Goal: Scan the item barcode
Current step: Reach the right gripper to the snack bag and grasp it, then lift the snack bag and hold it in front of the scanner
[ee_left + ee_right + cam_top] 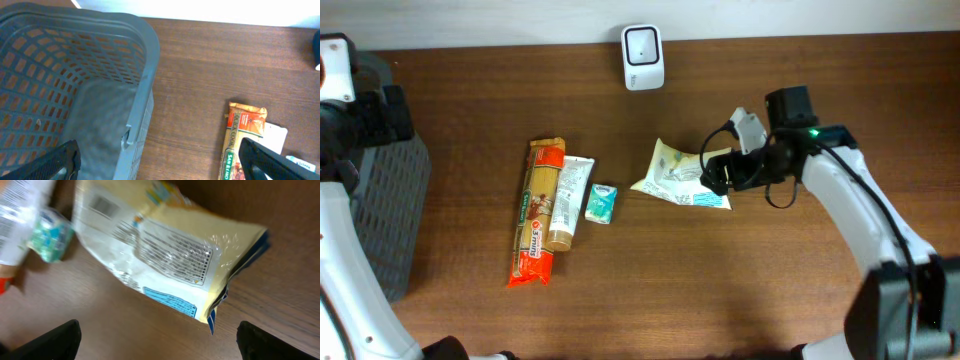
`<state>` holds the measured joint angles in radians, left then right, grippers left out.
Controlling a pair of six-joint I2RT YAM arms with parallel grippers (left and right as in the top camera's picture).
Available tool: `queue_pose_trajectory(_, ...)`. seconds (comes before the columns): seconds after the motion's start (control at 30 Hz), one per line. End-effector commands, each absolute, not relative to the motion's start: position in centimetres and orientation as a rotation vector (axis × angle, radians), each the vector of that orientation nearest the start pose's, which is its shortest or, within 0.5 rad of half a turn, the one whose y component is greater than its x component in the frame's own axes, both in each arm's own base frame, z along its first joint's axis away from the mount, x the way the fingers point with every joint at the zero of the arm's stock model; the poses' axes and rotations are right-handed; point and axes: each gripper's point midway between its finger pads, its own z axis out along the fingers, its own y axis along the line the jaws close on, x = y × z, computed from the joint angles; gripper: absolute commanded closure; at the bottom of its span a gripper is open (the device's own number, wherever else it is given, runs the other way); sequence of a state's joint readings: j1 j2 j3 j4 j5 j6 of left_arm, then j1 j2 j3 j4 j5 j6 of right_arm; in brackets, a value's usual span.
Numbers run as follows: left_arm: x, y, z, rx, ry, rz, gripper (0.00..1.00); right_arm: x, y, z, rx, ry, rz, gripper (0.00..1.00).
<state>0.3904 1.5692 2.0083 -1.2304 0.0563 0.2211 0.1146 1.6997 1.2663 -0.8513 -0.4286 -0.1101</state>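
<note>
Above the brown wooden surface (720, 290), the left hand (160, 162) hangs released over the grey latticed plastic basket (75, 75). The right hand (713, 173), also released, is at the pale-yellow plastic packet (675, 172) lying mid-surface: this is the reaching step, I judge. Next it should grasp the edge, then face the small white scanner (643, 56).

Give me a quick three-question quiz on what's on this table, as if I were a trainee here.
1. True or false: the right claw is open.
2. Which item lies nearest it? A) orange pasta packet B) pale yellow pouch C) white tube
3. Fill in: the left claw hangs over the edge of the grey ____.

Key: 1 true; 2 B; 3 basket.
</note>
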Motion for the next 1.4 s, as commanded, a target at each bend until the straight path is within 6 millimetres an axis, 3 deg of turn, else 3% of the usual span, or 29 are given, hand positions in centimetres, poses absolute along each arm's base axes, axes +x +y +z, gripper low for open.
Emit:
queue_pose_trajectory(0.0, 36.4, 14.0, 36.2, -0.161, 2.364, 0.229, 0.01, 36.5, 11.7, 8.3, -0.45, 2.783, 0.653, 0.01)
queue_pose_trajectory(0.23, 36.4, 14.0, 36.2, -0.161, 2.364, 0.23, 0.01, 38.7, 12.4, 3.2, -0.462, 2.789, 0.695, 0.02)
queue_pose_trajectory(0.37, 36.4, 14.0, 36.2, -0.161, 2.364, 0.229, 0.01, 39.2, 13.8, 1.9, -0.482, 2.747, 0.816, 0.02)
queue_pose_trajectory(0.4, 36.4, 14.0, 36.2, -0.161, 2.365, 0.229, 0.01, 39.2, 13.8, 1.5, -0.479, 2.755, 0.817, 0.2)
queue_pose_trajectory(0.47, 36.4, 14.0, 36.2, -0.161, 2.364, 0.23, 0.01, 39.1, 13.7, 1.2, -0.449, 2.772, 0.82, 0.89)
queue_pose_trajectory(0.5, 36.4, 14.0, 36.2, -0.161, 2.364, 0.23, 0.01, 39.2, 13.5, 1.3, -0.394, 2.786, 0.827, 0.96)
queue_pose_trajectory(0.57, 36.4, 14.0, 36.2, -0.161, 2.365, 0.229, 0.01, 39.3, 12.5, 2.9, -0.281, 2.8, 0.844, 0.96)
queue_pose_trajectory(0.63, 36.4, 14.0, 36.2, -0.161, 2.364, 0.23, 0.01, 38.8, 11.2, 6.9, -0.241, 2.785, 0.842, 0.96)
queue_pose_trajectory(0.7, 36.4, 14.0, 36.2, -0.161, 2.365, 0.229, 0.01, 37.5, 10.8, 9.1, -0.276, 2.8, 0.829, 0.96)
queue_pose_trajectory(0.77, 36.4, 14.0, 36.2, -0.161, 2.364, 0.23, 0.01, 35.6, 10.7, 8.5, -0.395, 2.849, 0.825, 0.96)
queue_pose_trajectory(0.83, 36.4, 14.0, 36.2, -0.161, 2.364, 0.23, 0.01, 35.4, 10.6, 7.7, -0.422, 2.868, 0.825, 0.96)
queue_pose_trajectory(0.87, 36.4, 14.0, 36.2, -0.161, 2.364, 0.229, 0.01, 35.6, 10.6, 7.6, -0.414, 2.865, 0.825, 0.71)
queue_pose_trajectory(0.93, 36.4, 14.0, 36.2, -0.161, 2.364, 0.23, 0.01, 36.0, 10.6, 6.9, -0.329, 2.889, 0.833, 0.47)
queue_pose_trajectory(1.0, 36.4, 14.0, 36.2, -0.161, 2.365, 0.229, 0.01, 36.0, 10.6, 5.6, -0.264, 2.928, 0.848, 0.34)
queue_pose_trajectory(1.13, 36.4, 14.0, 36.2, -0.161, 2.364, 0.23, 0.01, 35.5, 11.2, 2.8, -0.23, 2.986, 0.939, 0.2)
queue_pose_trajectory(1.2, 36.4, 14.0, 36.2, -0.161, 2.364, 0.23, 0.01, 35.6, 11.4, 0.5, -0.187, 3.018, 0.968, 0.2)
queue_pose_trajectory(1.23, 36.4, 14.0, 36.2, -0.161, 2.364, 0.23, 0.01, 35.6, 11.4, -1.1, -0.152, 3.046, 0.976, 0.25)
queue_pose_trajectory(1.27, 36.4, 14.0, 36.2, -0.161, 2.364, 0.23, 0.01, 35.4, 11.4, -2.4, -0.118, 3.072, 0.988, 0.55)
queue_pose_trajectory(1.37, 36.4, 14.0, 36.2, -0.161, 2.365, 0.229, 0.01, 35.7, 11.6, -2.1, -0.114, 3.055, 1.015, 0.81)
